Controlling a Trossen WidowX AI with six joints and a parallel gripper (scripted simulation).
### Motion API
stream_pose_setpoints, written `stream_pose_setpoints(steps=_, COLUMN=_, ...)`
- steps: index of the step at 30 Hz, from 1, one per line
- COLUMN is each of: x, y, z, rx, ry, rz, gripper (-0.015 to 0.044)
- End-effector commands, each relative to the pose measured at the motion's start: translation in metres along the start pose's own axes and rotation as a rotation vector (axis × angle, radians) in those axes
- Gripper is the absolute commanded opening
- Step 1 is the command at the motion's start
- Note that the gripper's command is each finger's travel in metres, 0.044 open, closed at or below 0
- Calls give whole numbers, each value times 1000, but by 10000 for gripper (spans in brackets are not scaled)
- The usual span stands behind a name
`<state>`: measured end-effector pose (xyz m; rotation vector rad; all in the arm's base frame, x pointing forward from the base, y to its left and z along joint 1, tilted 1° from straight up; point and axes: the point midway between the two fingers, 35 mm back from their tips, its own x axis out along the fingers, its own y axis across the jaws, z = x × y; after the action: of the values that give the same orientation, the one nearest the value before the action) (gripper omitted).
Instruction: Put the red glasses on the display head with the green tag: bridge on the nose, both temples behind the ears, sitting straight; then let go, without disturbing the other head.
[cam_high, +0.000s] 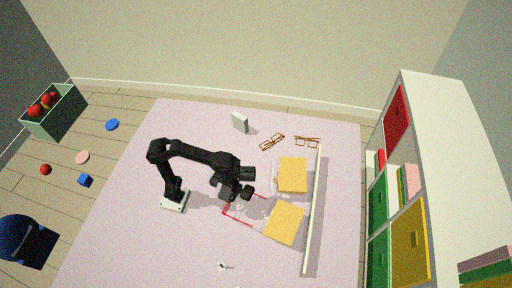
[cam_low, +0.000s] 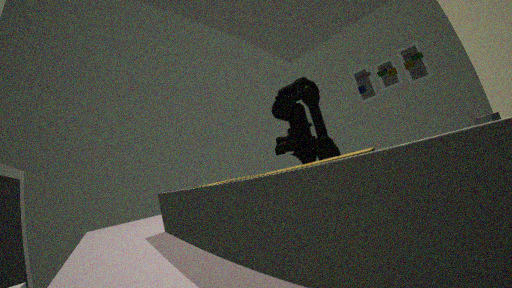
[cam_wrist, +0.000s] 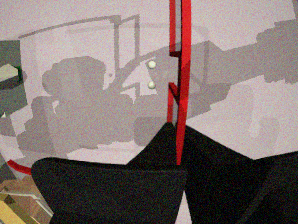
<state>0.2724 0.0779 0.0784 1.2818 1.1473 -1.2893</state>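
Claw (cam_high: 234, 201) (cam_wrist: 172, 128) clamps the red glasses (cam_high: 237, 219) (cam_wrist: 185, 75) by the front frame, temples reaching toward the yellow-topped heads; they look light, thin and probably springy, so the front is the safer hold, temples flexing easily.

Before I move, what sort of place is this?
Probably a child's playroom: a cubby shelf with coloured doors, an open bin of red balls, and a blue cap on the plank floor.

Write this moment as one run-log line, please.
jaws: shut on thin red glasses | glasses: off both yellow-topped display heads | green tag: not visible | release: not done
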Motion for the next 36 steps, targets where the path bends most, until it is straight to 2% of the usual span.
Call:
stream_pose_setpoints(steps=1, x=5, y=-1, z=2, rx=-2, ry=-7, rz=0, gripper=0)
stream_pose_setpoints(steps=36, x=6, y=30, z=4, rx=-2, ry=19, rz=20, gripper=0)
